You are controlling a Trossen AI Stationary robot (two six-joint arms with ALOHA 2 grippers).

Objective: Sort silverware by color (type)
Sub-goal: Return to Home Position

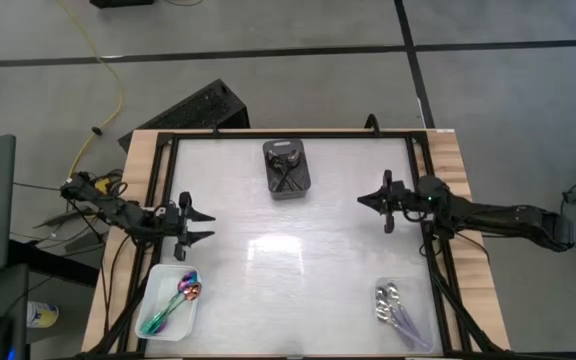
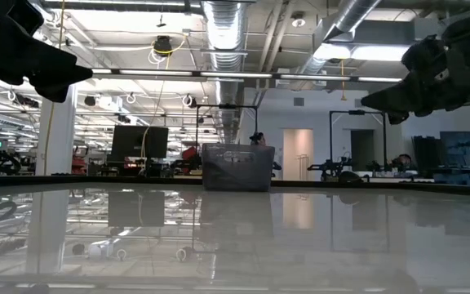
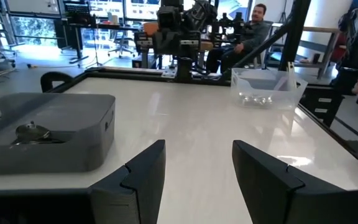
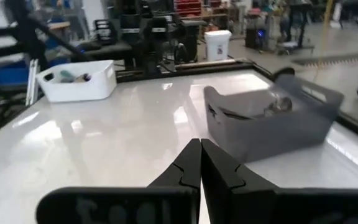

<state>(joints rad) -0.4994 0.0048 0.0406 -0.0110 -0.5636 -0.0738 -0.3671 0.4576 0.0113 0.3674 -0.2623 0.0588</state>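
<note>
1. Left wrist view shows the left pincer (image 3: pixel 197 149) with its two fingers partly open and nothing between them. It hangs over the left edge of the table (image 1: pixel 298 250).
2. At the right edge, the right pincer (image 4: pixel 201 144) has its fingers pressed tip to tip, also holding nothing.
3. Nearest the left pincer, the rainbow spoons (image 1: pixel 176 298) lie in the white bin (image 1: pixel 173 268) at the near left corner.
4. The silver spoons (image 1: pixel 390 303) lie in the clear bin (image 1: pixel 418 300) at the near right corner.
5. Between the arms, at the far middle, the black spoons (image 1: pixel 286 175) lie crossed in the dark bin (image 1: pixel 268 170). No spoon shows on the bare tabletop, so the sorting looks done.
6. These spoons look light, stiff and smooth, so they would likely slip. The best hold is probably across the slim handle near its middle. Where handles overlap, one lifted spoon may drag another along.
7. I cannot count the spoons in any bin, and the black ones barely stand out from their dark bin.
8. In the low view only the dark bin shows, with both arms cut off at the top.
</note>
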